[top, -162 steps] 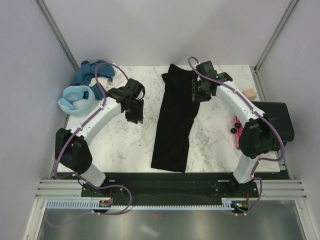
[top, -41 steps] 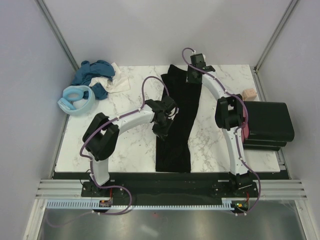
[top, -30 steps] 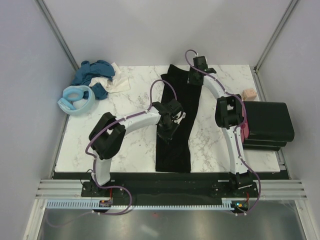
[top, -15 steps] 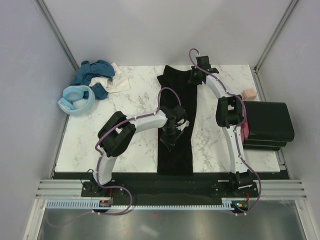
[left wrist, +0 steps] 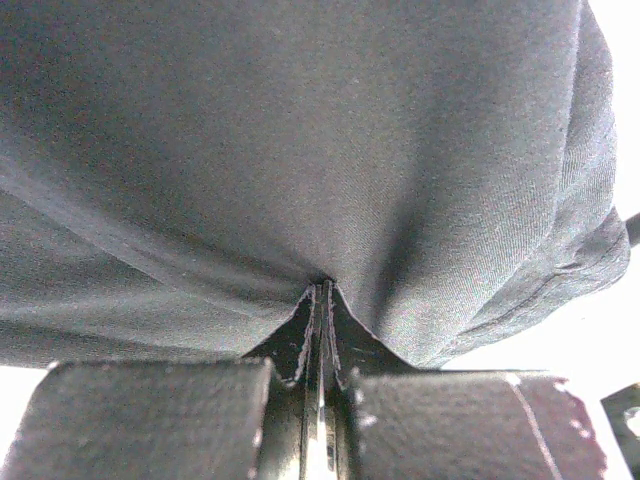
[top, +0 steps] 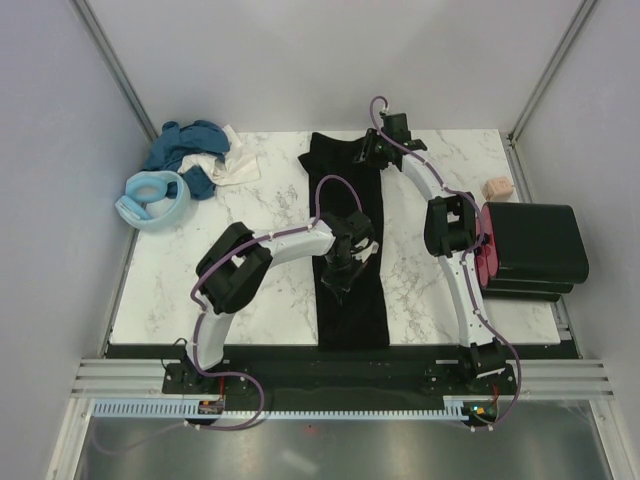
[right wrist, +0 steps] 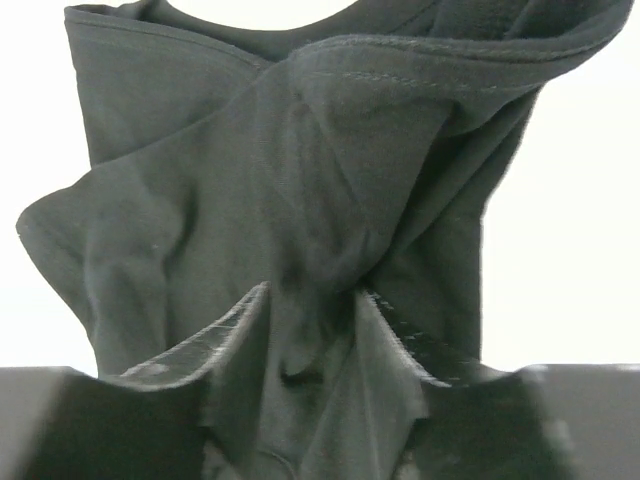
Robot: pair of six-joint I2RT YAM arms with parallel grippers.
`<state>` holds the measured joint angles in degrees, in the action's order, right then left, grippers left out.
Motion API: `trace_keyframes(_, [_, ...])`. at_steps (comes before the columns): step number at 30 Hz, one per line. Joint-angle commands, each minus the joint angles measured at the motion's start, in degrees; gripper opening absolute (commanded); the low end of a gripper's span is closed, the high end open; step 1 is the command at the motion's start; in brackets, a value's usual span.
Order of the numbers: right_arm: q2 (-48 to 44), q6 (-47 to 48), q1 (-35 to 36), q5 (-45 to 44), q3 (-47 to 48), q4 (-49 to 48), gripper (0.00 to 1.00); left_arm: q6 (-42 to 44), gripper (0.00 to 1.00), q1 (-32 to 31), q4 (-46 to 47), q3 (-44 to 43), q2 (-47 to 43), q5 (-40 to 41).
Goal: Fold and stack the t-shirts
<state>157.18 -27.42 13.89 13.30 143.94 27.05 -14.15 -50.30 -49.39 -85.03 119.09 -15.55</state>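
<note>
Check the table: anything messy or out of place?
Yes. Far left, teal-blue and white t-shirts lie in a crumpled heap, a light blue ring-shaped item beside it at the table's edge. The black t-shirt, a long folded strip mid-table, skews left at its far end.

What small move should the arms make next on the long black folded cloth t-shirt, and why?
Probably open the right gripper and let go of the far collar end of the long black cloth t-shirt. Its jaws stand apart with cloth bunched between them, while the left gripper is pinched shut on the shirt's middle, ready for folding.
</note>
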Motion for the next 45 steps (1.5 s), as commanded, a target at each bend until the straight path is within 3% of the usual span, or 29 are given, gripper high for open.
trace_keyframes(1, [3.74, -1.41, 0.61, 1.55, 0.29, 1.08, 0.53, -2.36, 0.02, 1.17, 0.60, 0.66, 4.04, 0.18])
trace_keyframes(2, [3.66, -1.32, 0.52, 1.47, 0.12, 0.90, 0.61, -3.68, 0.02, 2.39, 0.61, 0.75, 4.22, -0.09])
trace_keyframes(3, [3.22, -1.23, 0.52, 1.38, -0.15, 0.81, 0.63, -4.21, 0.02, 3.10, 0.61, 0.83, 4.40, -0.18])
trace_keyframes(16, [-12.86, -0.35, -0.79, 4.10, -13.68, -9.29, 0.66, -4.74, 0.02, 10.31, 2.45, 1.54, -0.51, 5.53])
trace_keyframes(20, [-24.16, 0.43, -0.88, 6.21, -19.29, -10.17, 0.69, -4.66, 0.02, 10.84, 5.61, 2.59, -11.11, 3.96])
trace_keyframes(23, [-35.58, 0.35, -0.88, 5.08, -30.27, -15.96, 0.71, -4.92, 0.06, 11.37, 7.20, 2.51, -16.50, 2.02])
trace_keyframes(25, [-39.13, -0.17, -0.97, 3.67, -34.41, -19.47, 0.79, -4.22, 0.10, 11.46, 7.29, 2.07, -19.33, -1.92])
trace_keyframes(27, [-38.63, -0.18, -1.06, 3.75, -32.60, -19.15, 0.79, -4.22, 0.09, 11.37, 6.76, 2.41, -19.33, -4.48])
trace_keyframes(30, [-33.36, -0.26, -0.97, 7.43, -20.67, -10.28, 0.74, -5.62, 0.04, 11.28, 6.76, 5.66, -20.55, -2.66])
trace_keyframes(32, [-34.65, -0.35, -0.80, 9.29, -21.41, -5.00, 0.72, -7.90, 0.04, 11.28, 6.85, 8.99, -22.49, -0.46])
trace_keyframes(36, [-46.33, -0.88, -0.36, 8.06, -42.79, -2.89, 0.70, -10.28, 0.08, 11.89, 6.76, 14.89, -26.45, 3.07])
trace_keyframes(44, [-70.24, 4.30, 2.02, 8.67, -72.63, 9.69, 0.72, -13.71, 0.18, 15.50, 8.60, 26.05, -32.77, -1.14])
trace_keyframes(45, [-72.26, 4.83, 1.93, 8.93, -77.18, 10.30, 0.73, -13.71, 0.23, 15.85, 8.87, 26.49, -33.30, -1.58])
